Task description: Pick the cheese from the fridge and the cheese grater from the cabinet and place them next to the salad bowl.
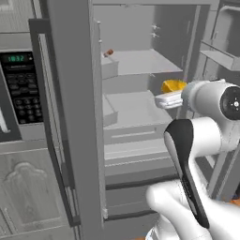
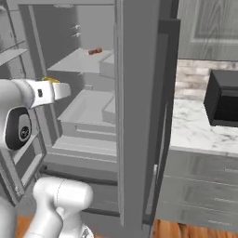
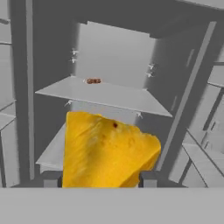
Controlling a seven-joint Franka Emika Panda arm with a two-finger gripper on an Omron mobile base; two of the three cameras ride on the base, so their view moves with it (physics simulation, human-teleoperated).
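The cheese (image 3: 105, 148), a yellow-orange wedge, sits between my two dark fingertips (image 3: 50, 181) in the hand view, and my gripper (image 3: 99, 181) is shut on it. From the left base view the cheese (image 1: 173, 86) shows just above the white hand, with the gripper (image 1: 165, 93) at the right side of the open fridge (image 1: 140, 63), level with its middle shelf. In the right base view a sliver of the cheese (image 2: 50, 80) shows above the gripper (image 2: 58, 84) at the fridge (image 2: 86, 62) opening. The cheese grater and the salad bowl are out of view.
A small red-brown item (image 1: 108, 52) lies on the upper fridge shelf. The open fridge door (image 1: 75, 117) stands left of the arm, with a microwave (image 1: 18, 84) beyond it. A marble counter (image 2: 195, 130) carries a black appliance (image 2: 223, 97).
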